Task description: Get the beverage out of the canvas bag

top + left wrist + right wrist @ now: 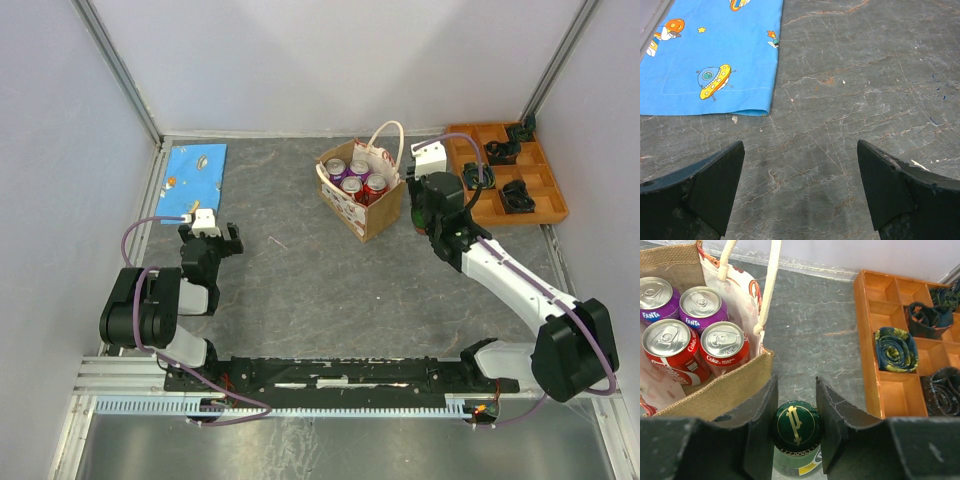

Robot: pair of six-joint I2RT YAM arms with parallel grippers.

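Note:
The canvas bag [368, 213] stands open at the table's centre back, with cream handles. In the right wrist view the bag [720, 390] holds two purple Fanta cans [700, 307] and two red Coke cans [722, 345]. My right gripper [796, 407] is just right of the bag, outside it, shut on the capped top of a green bottle [795, 424] with a gold emblem. The bottle hangs upright beside the bag's tan wall. From above, the right gripper [430, 208] hides most of the bottle. My left gripper [210, 233] is open and empty, low over the table [800, 185].
An orange compartment tray [548, 212] with rolled dark ties sits at the back right, close to the right gripper; it also shows in the right wrist view [862, 340]. A blue printed cloth [193, 180] lies at the back left, ahead of the left gripper [705, 55].

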